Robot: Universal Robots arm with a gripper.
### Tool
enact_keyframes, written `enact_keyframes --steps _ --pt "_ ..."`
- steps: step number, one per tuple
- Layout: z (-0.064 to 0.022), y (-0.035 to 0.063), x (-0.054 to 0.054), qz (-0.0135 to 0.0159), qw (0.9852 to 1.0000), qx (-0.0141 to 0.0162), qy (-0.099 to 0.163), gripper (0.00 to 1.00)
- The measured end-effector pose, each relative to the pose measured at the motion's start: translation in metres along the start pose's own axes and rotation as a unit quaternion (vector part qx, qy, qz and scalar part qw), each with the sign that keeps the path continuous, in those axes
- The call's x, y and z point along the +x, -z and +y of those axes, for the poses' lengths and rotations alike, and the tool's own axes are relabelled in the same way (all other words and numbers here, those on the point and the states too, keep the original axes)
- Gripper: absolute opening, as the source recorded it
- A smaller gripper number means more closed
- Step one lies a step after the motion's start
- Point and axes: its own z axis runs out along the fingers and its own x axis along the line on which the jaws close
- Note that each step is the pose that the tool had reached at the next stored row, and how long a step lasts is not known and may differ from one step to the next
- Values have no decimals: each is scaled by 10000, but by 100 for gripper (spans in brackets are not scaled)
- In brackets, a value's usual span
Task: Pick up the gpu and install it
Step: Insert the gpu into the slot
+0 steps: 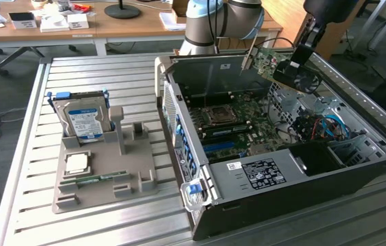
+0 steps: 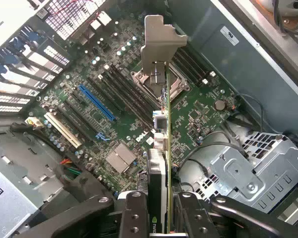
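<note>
My gripper (image 1: 297, 57) is shut on the gpu (image 1: 271, 60), a green card with a black fan and a pale metal end bracket. It hangs tilted in the air above the back corner of the open computer case (image 1: 275, 174). In the wrist view the gpu (image 2: 167, 148) appears edge-on between my two black fingers (image 2: 134, 213), its bracket (image 2: 159, 44) pointing away over the motherboard (image 2: 114, 89). A blue expansion slot (image 2: 97, 103) and a pale slot (image 2: 63, 130) lie below, apart from the card.
The case lies on its side on a slatted metal table (image 1: 97, 72). Toward the exterior view's left, a grey holder (image 1: 104, 174) carries a hard drive (image 1: 83, 120), a processor chip (image 1: 76, 163) and a RAM stick (image 1: 100, 178). Cables and a metal drive cage (image 2: 253, 163) fill the case's right side.
</note>
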Motion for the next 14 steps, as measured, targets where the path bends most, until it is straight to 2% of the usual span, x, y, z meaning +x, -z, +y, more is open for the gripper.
enact_keyframes --steps 14 --pt "0 0 0 0 10000 -1 11 27"
